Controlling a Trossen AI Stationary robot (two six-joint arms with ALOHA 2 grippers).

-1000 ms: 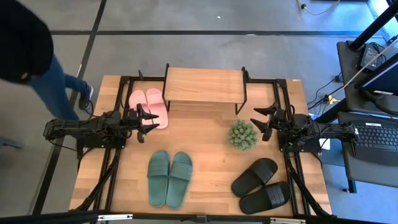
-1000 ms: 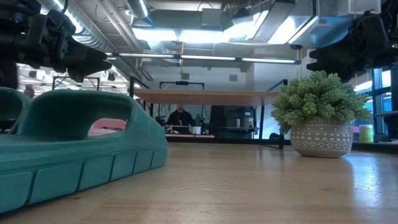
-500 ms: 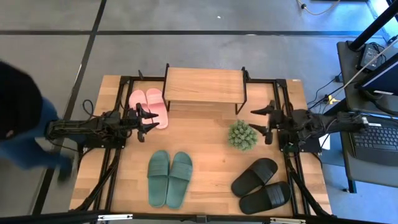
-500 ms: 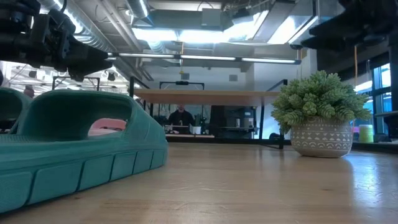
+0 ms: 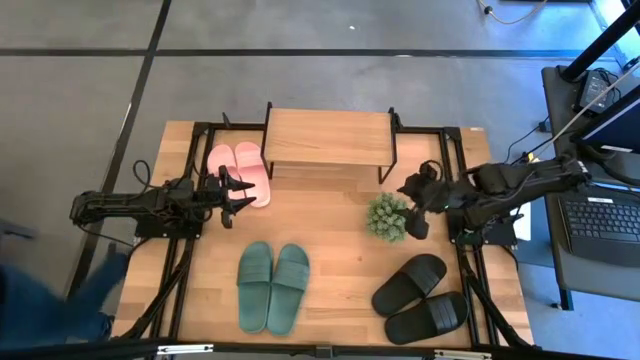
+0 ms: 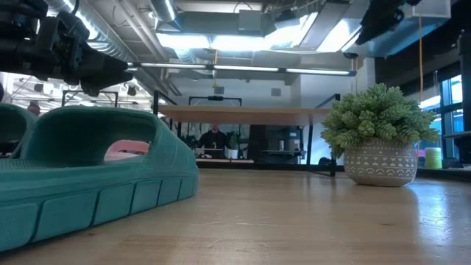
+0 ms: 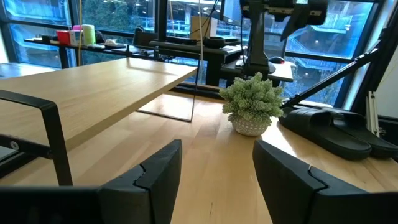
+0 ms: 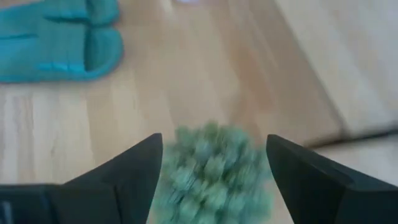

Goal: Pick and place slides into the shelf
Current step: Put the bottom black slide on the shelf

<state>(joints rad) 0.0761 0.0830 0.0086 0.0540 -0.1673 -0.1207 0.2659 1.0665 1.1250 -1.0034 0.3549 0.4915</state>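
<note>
The right gripper [image 5: 413,207] hung open above the plant [image 5: 389,217] — it should clear it before dropping to the black slides [image 5: 422,297]. The left gripper [image 5: 238,195] waited open beside the pink slides [image 5: 239,171].

The high view looks straight down on the whole bench [image 5: 330,215]. The low view sits at bench height, close against the green slides [image 6: 88,180], facing the shelf [image 6: 246,112] and the room behind. The left wrist view looks across the bench toward the plant [image 7: 252,109] and black slides [image 7: 339,127]. The right wrist view looks down, close above the same plant [image 8: 211,171]. All 4 views share the plant.
</note>
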